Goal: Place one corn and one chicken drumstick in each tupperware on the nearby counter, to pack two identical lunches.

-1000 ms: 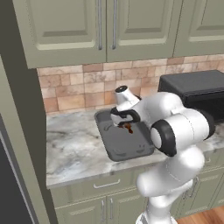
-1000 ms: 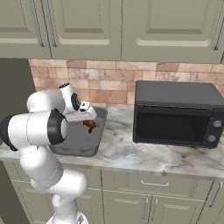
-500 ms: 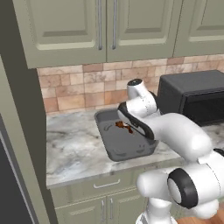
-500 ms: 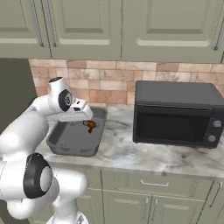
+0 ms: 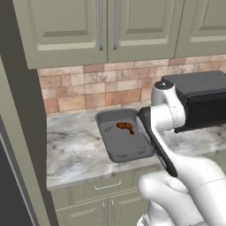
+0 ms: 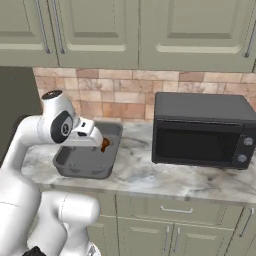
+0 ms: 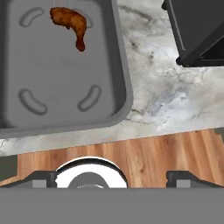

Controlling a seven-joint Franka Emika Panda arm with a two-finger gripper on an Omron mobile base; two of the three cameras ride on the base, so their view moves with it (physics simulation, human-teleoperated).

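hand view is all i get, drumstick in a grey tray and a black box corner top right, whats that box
Observer: It is a microwave standing on the counter to the right of the tupperware.
Operator: anything above the counter
Observer: Olive-green wall cabinets hang over a brick backsplash.
Operator: any corn in the tray yet
Observer: No green cob there; both base views show just the chicken drumstick near the tray's far end.
Operator: where is the arm relative to the tray
Observer: In the left base view the arm's dark-edged link crosses the tray's right rim.
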